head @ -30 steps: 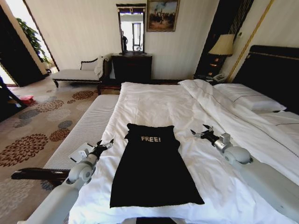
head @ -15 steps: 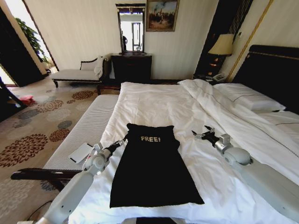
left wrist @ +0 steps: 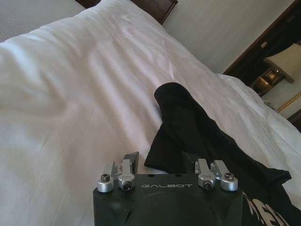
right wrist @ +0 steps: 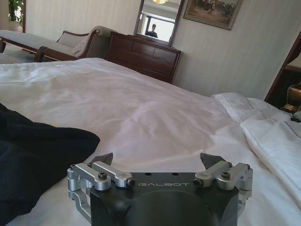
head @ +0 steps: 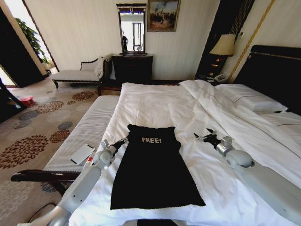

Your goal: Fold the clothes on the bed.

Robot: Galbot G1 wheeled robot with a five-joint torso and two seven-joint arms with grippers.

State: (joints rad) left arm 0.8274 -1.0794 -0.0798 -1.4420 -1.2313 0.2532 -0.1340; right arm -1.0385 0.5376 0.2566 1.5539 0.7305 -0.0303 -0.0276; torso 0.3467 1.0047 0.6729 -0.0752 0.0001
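Observation:
The clothes (head: pixel 153 165), a black top lettered "FREE!", lie flat on the white duvet of the bed (head: pixel 155 103). My left gripper (head: pixel 123 141) is at the top's upper left corner. In the left wrist view it (left wrist: pixel 160 162) is open, and a dark edge of the clothes (left wrist: pixel 188 122) reaches between its fingers. My right gripper (head: pixel 203 136) hovers open over bare duvet, a short way right of the top's upper right corner. From the right wrist, that gripper (right wrist: pixel 157 159) has white sheet between its fingers and the clothes (right wrist: pixel 37 155) off to one side.
A padded bench (head: pixel 89 127) with a white card (head: pixel 82 153) runs along the bed's left side. Pillows (head: pixel 251 98) and a dark headboard (head: pixel 275 70) lie to the right. A chaise (head: pixel 77 74), dresser (head: pixel 133 68) and lamp (head: pixel 225 45) stand by the far wall.
My left gripper has travelled right and forward from over the bench to the top's upper left corner. The right gripper has drifted only slightly; the top lies unmoved.

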